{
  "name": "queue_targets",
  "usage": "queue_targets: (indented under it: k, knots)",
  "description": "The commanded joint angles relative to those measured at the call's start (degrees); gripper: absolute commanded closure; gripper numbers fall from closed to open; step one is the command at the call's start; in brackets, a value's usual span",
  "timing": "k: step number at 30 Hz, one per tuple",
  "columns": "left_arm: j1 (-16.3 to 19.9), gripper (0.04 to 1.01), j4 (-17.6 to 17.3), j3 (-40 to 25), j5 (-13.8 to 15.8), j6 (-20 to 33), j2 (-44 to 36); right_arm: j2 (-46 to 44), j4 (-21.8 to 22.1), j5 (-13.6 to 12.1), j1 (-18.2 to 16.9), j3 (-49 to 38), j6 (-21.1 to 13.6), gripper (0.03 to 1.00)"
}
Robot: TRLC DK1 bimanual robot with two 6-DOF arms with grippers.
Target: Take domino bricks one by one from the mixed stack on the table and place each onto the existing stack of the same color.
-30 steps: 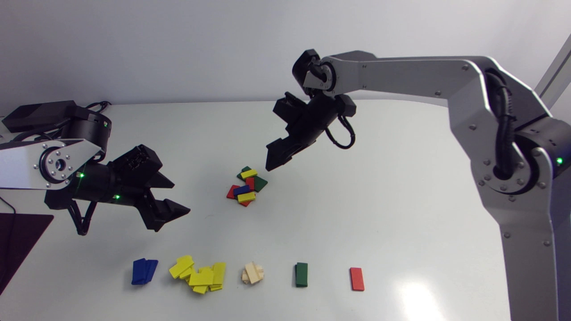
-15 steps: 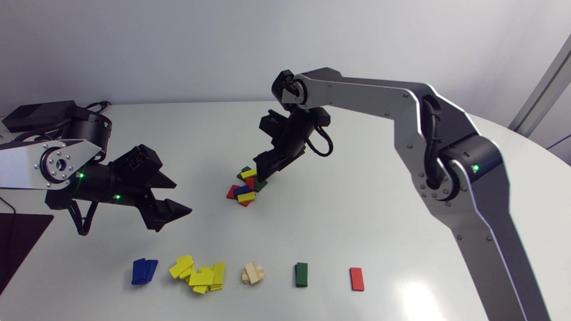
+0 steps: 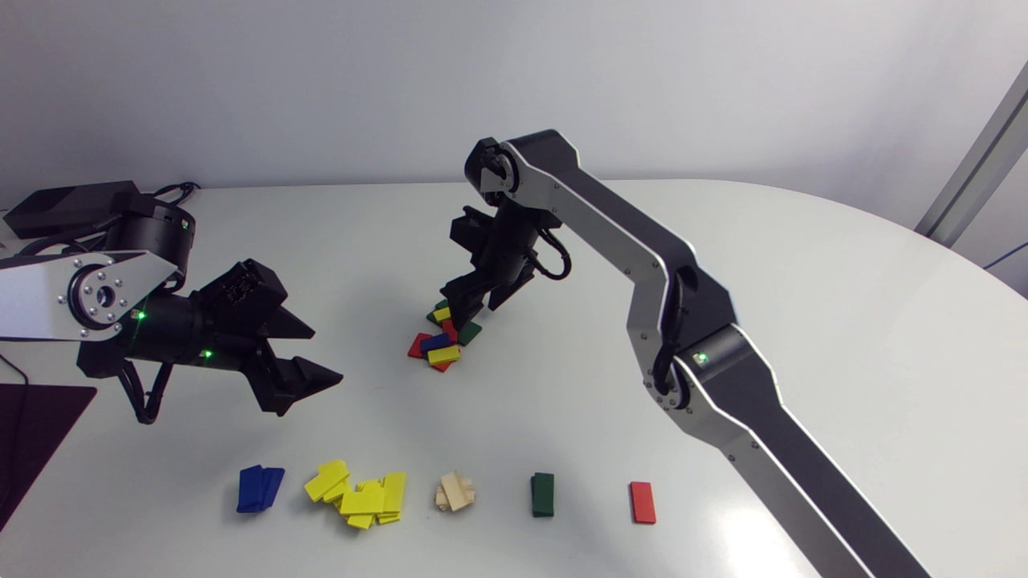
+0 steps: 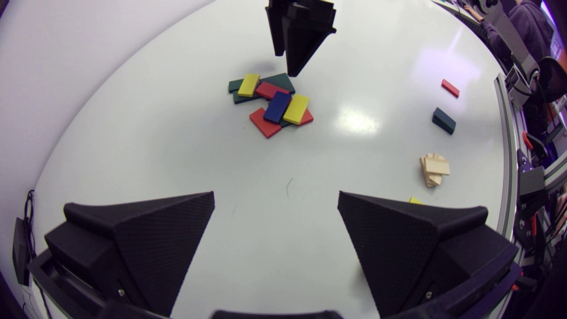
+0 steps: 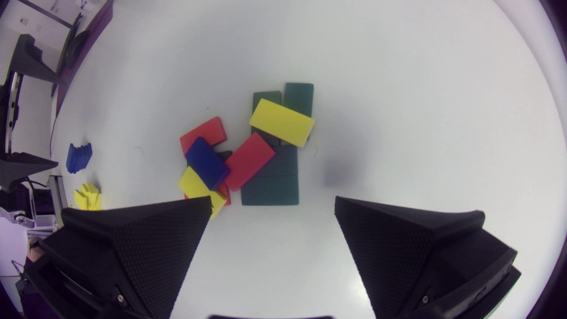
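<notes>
Item: mixed stack of flat, painted wooden domino bricks (image 3: 438, 337), near the middle of the white round-edged table (image 3: 723, 321). In the right wrist view it comprises a yellow brick (image 5: 281, 122) lying across two dark green ones, a further dark green brick (image 5: 271, 181), a red brick (image 5: 249, 160) leaning on it, a blue brick (image 5: 206, 162) on top, a second yellow brick (image 5: 195, 186) and a second red brick (image 5: 203, 133) beneath it.

Item: right gripper (image 3: 472, 311), matte black, pointing down and hovering just above the far side of the mixed stack. Jaws stand wide apart and hold nothing; the dark green brick lies under the gap.

Item: left gripper (image 3: 321, 355), matte black, well apart from the mixed stack on the left side of the table. Jaws wide apart, empty, bare tabletop between them.

Item: sorted row along the near edge of the table, left to right: blue stack (image 3: 259, 488), slightly fanned; yellow stack (image 3: 359, 496), loosely spread; natural wood stack (image 3: 455, 492), twisted; dark green stack (image 3: 543, 494), neat; a red brick lying flat (image 3: 642, 502).
</notes>
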Motion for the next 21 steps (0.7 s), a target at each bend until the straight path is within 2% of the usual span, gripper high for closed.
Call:
queue_targets:
  k: [1,9,21]
  knots:
    - [0.7,0.054,0.0,0.8,0.6,0.9,1.0,2.9,-2.0,0.5,1.3,3.6,1.6,0.064]
    - [1.0,0.054,0.0,1.0,0.9,1.3,1.6,3.3,-1.9,0.4,2.1,3.5,1.6,0.064]
    - [1.3,0.054,-0.1,0.4,1.0,1.5,1.1,3.5,-1.4,-2.9,5.2,1.0,1.9,0.066]
